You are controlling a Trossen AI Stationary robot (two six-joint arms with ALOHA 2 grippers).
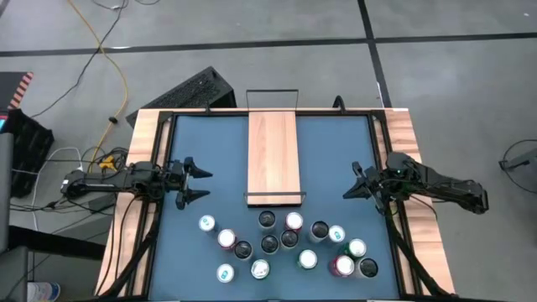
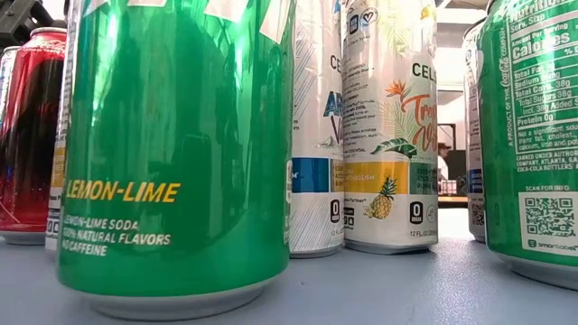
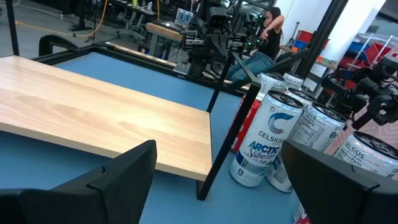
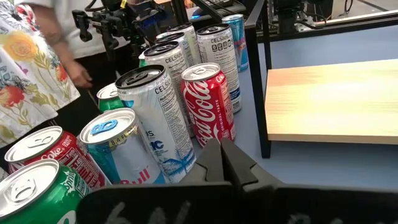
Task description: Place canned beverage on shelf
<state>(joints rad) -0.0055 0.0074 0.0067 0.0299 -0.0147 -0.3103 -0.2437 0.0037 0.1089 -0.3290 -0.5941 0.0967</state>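
Blue rectangular table (image 1: pixel 193 159) with pale wooden edging, seen from above. The shelf (image 1: pixel 273 155), a long narrow pale wood plank with a thin black wire rail at each short end, lies along the table's midline, between the two claws and apart from both; it carries no can. The cluster of upright canned beverages (image 1: pixel 285 243) stands just beyond the plank's near rail, ahead of and between both claws, touching neither. The left gripper (image 1: pixel 200 184) hovers at the table's left side, fingers spread wide and released, holding nothing. The right gripper (image 1: pixel 351 186) hovers at the right side, fingers clenched together on nothing; a red cola can (image 4: pixel 208 102) stands nearest ahead of its tips.
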